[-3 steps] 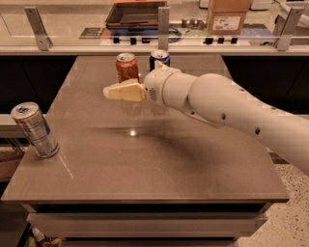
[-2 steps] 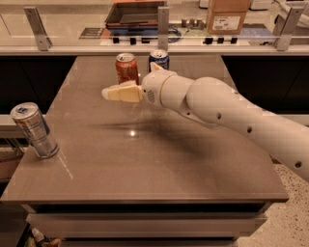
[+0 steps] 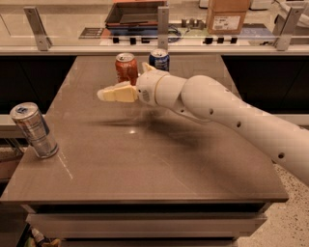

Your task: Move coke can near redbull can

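The coke can (image 3: 126,66), orange-red with a silver top, stands upright at the far middle of the brown table (image 3: 145,159). The redbull can (image 3: 35,130), slim and silver, stands near the table's left edge, far from the coke can. My gripper (image 3: 121,80) hovers just in front of the coke can, reaching in from the right. It is open: one pale yellow finger (image 3: 116,93) points left below the can, and the other tip shows to the can's right. It holds nothing.
A dark blue can (image 3: 159,59) stands just right of the coke can, behind my wrist. A counter with a rail, posts, a dark tray (image 3: 133,13) and a cardboard box (image 3: 227,15) runs behind the table.
My gripper has shifted slightly left in front of the coke can. The cans have not moved.
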`<state>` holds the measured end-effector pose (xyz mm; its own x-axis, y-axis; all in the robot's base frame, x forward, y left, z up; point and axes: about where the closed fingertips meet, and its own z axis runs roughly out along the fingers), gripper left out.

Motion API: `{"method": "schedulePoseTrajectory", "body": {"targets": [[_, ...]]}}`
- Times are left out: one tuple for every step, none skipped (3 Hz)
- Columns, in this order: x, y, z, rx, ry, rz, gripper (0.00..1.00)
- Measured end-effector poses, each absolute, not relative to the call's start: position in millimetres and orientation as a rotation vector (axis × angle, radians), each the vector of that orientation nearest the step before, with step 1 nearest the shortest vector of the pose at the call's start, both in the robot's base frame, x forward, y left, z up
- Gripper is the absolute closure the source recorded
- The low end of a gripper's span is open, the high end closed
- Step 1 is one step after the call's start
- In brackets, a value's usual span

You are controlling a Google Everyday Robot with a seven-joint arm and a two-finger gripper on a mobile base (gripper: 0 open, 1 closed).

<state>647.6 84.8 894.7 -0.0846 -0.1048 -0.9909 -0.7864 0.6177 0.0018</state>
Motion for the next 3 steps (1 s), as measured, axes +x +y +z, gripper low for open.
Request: {"method": "schedulePoseTrajectory", "body": {"targets": [[650.3, 92.9, 894.8, -0.789, 1.569, 0.682, 0.00], [656.0, 97.7, 897.0, -0.807, 1.561, 0.693, 0.00], [666.6, 101.5, 899.0, -0.824, 1.547, 0.705, 0.18]]}}
